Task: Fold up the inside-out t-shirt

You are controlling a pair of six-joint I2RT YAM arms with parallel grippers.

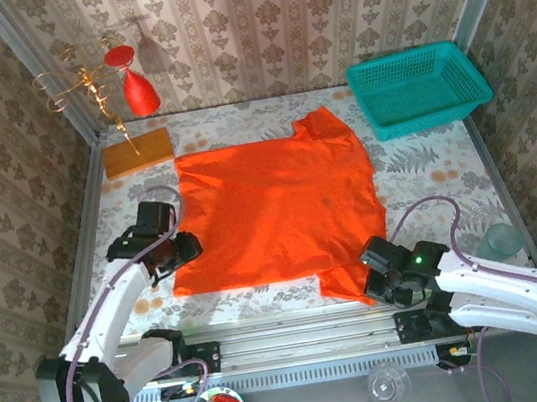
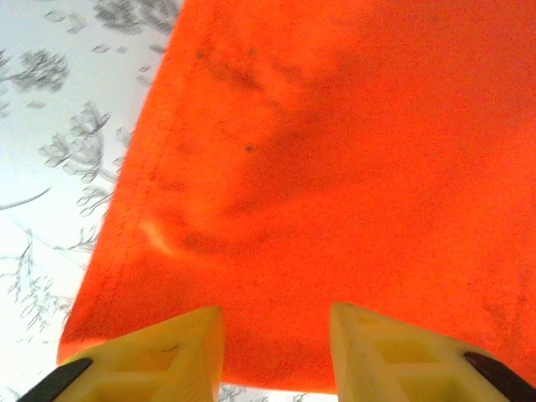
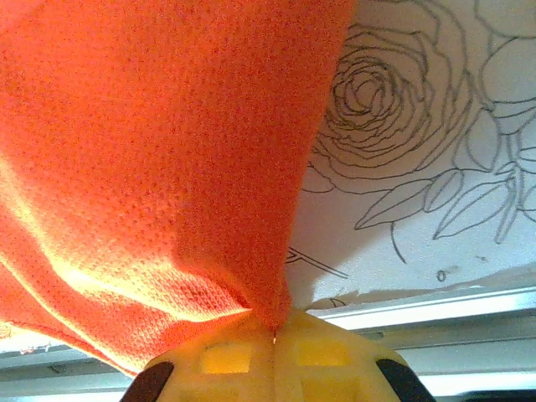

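A teal mesh basket [image 1: 418, 88] sits at the far right corner of the floral table [image 1: 426, 172], a flat orange-brown wooden block [image 1: 137, 152] lies at the far left corner beneath a red upside-down wine glass on a gold stand [image 1: 79, 83], and a clear cup [image 1: 502, 241] stands by the right edge.

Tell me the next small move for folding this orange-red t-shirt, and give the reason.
Probably close the left gripper on the near-left hem of the bright orange-red thin-cloth t-shirt. Its yellow fingers stand apart with the hem showing between them, while the right gripper is shut on cloth at the near-right edge. Both pinched, the near edge could lift evenly.
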